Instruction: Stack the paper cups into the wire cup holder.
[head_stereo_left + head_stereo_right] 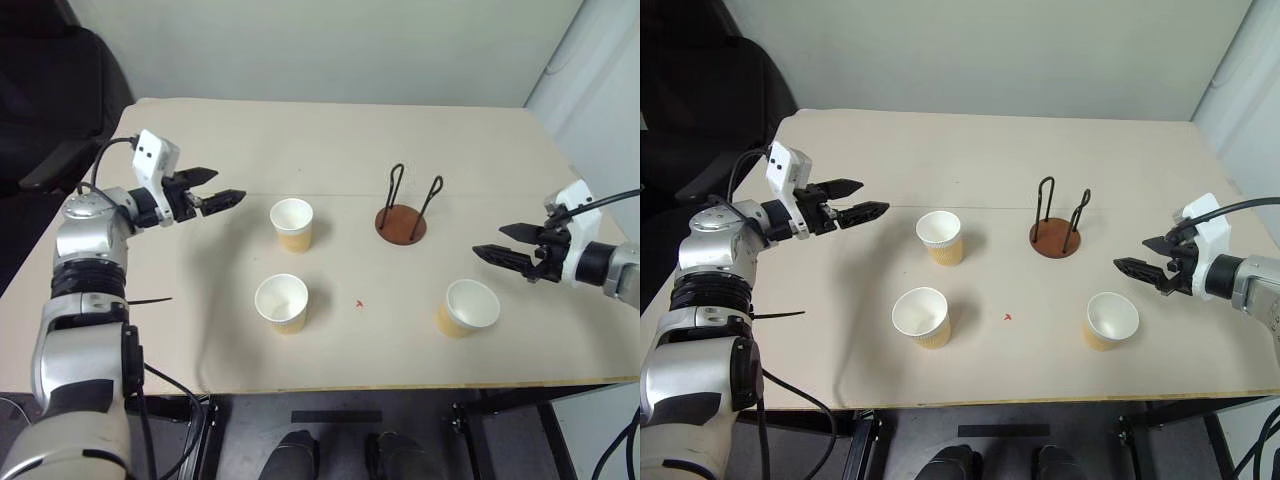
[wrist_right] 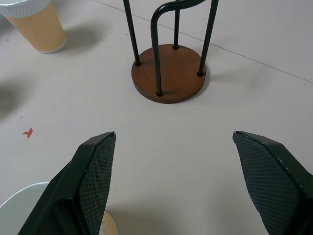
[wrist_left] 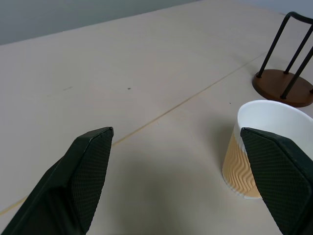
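Three paper cups stand upright on the beige table: one at centre back [image 1: 292, 223], one in front of it [image 1: 282, 302], one at the right front [image 1: 469, 307]. The wire cup holder [image 1: 401, 222], a brown disc with two black wire loops, stands empty between them, right of centre. My left gripper [image 1: 222, 190] hovers open to the left of the back cup, pointing at it; in the left wrist view that cup [image 3: 254, 152] sits by one finger. My right gripper [image 1: 497, 242] hangs open above and just right of the right cup, facing the holder [image 2: 168, 73].
A small red mark [image 1: 360, 303] lies on the table [image 1: 250, 130] between the front cups. A black chair [image 1: 50, 100] stands beyond the table's left edge. The table's front edge runs close below the front cups.
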`<state>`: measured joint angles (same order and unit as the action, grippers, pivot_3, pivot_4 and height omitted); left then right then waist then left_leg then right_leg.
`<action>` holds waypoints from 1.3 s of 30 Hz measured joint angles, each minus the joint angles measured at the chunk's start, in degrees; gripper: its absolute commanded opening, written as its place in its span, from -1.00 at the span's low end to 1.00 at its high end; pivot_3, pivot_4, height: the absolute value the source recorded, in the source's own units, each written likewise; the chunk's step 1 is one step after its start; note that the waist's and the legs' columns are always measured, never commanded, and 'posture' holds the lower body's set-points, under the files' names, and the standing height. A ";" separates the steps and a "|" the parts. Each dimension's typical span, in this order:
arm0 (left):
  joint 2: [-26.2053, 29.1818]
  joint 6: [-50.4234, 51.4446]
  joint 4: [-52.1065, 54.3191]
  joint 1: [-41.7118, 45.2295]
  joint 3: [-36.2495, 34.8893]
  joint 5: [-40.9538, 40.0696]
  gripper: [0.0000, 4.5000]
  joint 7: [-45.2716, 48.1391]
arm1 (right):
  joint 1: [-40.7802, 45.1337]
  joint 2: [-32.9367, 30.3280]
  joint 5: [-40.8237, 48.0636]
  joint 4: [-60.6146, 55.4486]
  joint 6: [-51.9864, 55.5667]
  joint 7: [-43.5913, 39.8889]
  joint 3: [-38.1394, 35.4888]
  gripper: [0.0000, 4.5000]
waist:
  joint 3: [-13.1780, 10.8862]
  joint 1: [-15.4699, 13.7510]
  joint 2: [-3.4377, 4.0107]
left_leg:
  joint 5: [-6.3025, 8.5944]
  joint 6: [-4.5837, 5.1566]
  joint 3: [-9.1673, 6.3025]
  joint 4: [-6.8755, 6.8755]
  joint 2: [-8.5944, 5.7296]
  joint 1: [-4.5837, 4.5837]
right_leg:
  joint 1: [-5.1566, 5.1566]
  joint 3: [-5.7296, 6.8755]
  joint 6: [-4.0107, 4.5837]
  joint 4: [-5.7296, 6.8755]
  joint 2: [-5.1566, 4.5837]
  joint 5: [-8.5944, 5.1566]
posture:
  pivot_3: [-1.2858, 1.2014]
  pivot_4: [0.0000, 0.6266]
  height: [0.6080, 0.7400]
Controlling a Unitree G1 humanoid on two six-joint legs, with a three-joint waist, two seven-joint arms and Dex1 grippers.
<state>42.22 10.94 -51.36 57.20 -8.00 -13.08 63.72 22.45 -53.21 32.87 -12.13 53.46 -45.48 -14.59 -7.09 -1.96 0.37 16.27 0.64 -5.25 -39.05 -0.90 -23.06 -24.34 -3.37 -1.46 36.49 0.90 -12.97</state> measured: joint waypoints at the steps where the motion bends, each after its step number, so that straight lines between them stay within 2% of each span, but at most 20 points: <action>1: 0.00 0.05 0.16 0.04 0.04 0.00 0.99 0.01 | 0.01 0.00 -0.01 0.07 -0.11 0.00 0.00 0.73 | 0.00 0.00 0.00 | 0.00 0.00 0.00 -0.01 0.00 0.00 | 0.00 0.00 0.00 0.01 0.00 0.00 | 0.03 -0.52 1.00; 13: -0.94 0.02 -0.37 4.45 1.67 1.11 0.99 0.97 | 0.77 2.34 -0.47 0.57 -1.93 2.71 -0.11 0.73 | 0.00 0.07 0.00 | -0.01 0.02 0.01 -0.13 0.00 0.03 | -0.03 0.00 -0.01 0.27 0.00 -0.01 | 0.03 -0.52 1.00; 20: -1.91 4.26 5.17 6.39 6.44 0.36 0.99 15.14 | 0.86 0.11 0.89 -0.18 -0.61 1.46 -0.49 0.73 | 0.00 0.04 -0.01 | 0.00 0.03 0.01 -0.10 -0.02 -0.01 | -0.03 -0.01 -0.03 0.24 -0.01 -0.02 | 0.03 -0.52 1.00; 27: -2.79 5.42 10.26 6.54 9.22 -0.20 0.99 21.97 | 3.51 -2.18 1.78 -0.32 1.98 -0.14 0.70 0.73 | 0.00 0.23 -0.01 | 0.00 0.03 0.01 -0.11 0.00 0.01 | -0.05 -0.02 -0.04 0.31 0.00 -0.02 | 0.03 -0.52 1.00; 39: -0.72 5.87 15.60 1.31 7.26 -1.01 0.99 18.35 | 10.35 -0.04 1.62 0.63 3.84 -1.13 9.31 0.73 | 0.00 0.30 -0.01 | 0.00 0.03 0.00 -0.13 -0.01 -0.02 | -0.08 -0.01 -0.07 0.32 -0.02 -0.04 | 0.03 -0.52 1.00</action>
<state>41.50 16.81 -35.76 58.51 -0.73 -14.10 82.07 32.80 -53.25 34.48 -11.50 57.30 -46.61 -5.28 -7.09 -1.66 0.37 16.27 0.68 -5.25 -39.18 -0.91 -23.07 -24.42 -3.39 -1.53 36.80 0.87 -13.02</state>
